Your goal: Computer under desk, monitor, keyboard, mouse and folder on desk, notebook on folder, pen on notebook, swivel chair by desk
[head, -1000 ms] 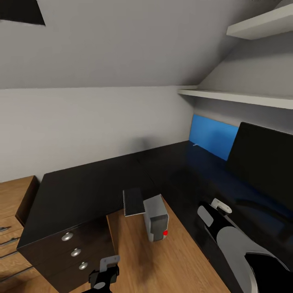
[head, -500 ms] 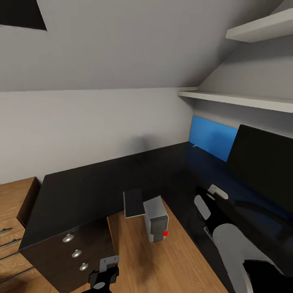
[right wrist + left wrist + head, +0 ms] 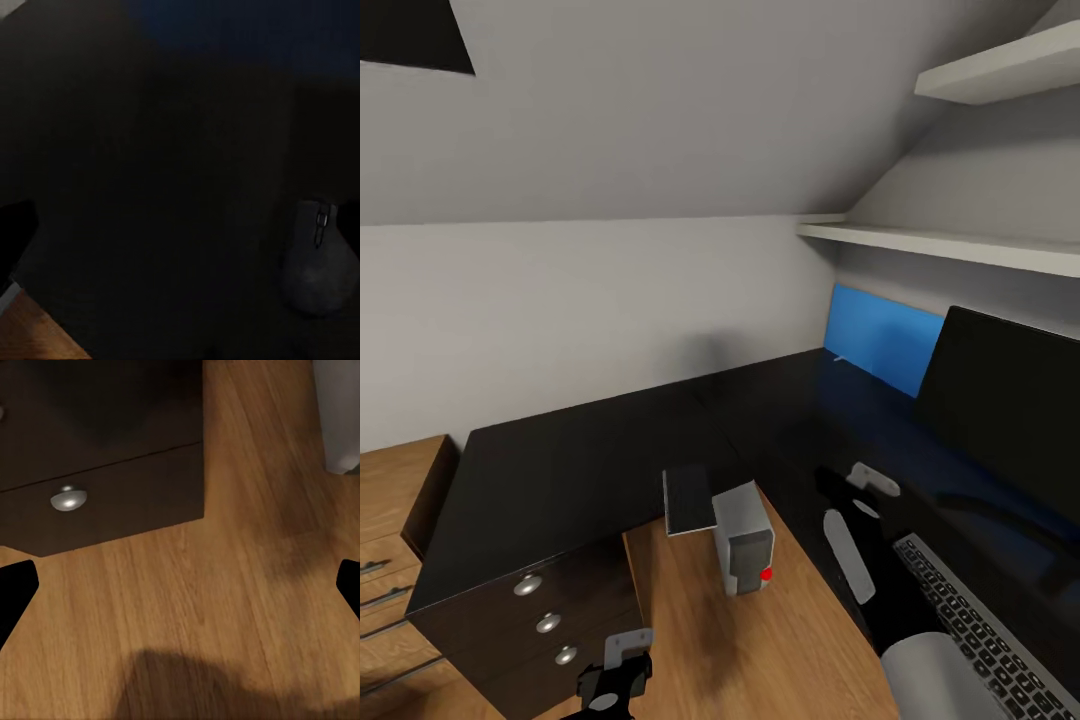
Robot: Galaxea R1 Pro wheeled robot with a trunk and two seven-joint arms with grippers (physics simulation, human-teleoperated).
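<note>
monitor (image 3: 1010,400) up on tabletop (image 3: 590,460), keyboard (image 3: 985,625) beside it | mouse (image 3: 319,262) on tabletop too | computer (image 3: 742,537) on floor by the tabletop | folder, notebook, pen, chair left | left claw (image 3: 622,662) spread, right claw (image 3: 860,500) spread, empty

Black L-shaped bench (image 3: 590,450) carrying a monitor (image 3: 1010,400) and keyboard (image 3: 980,630), with a computer (image 3: 743,537) sitting below.

The grey computer, red light showing, is standing upright on the wooden floor in the bench's inner corner. The black monitor is standing on the bench before the blue panel, the keyboard lying flat in front of it. A dark mouse (image 3: 319,262) is resting on the bench.
</note>
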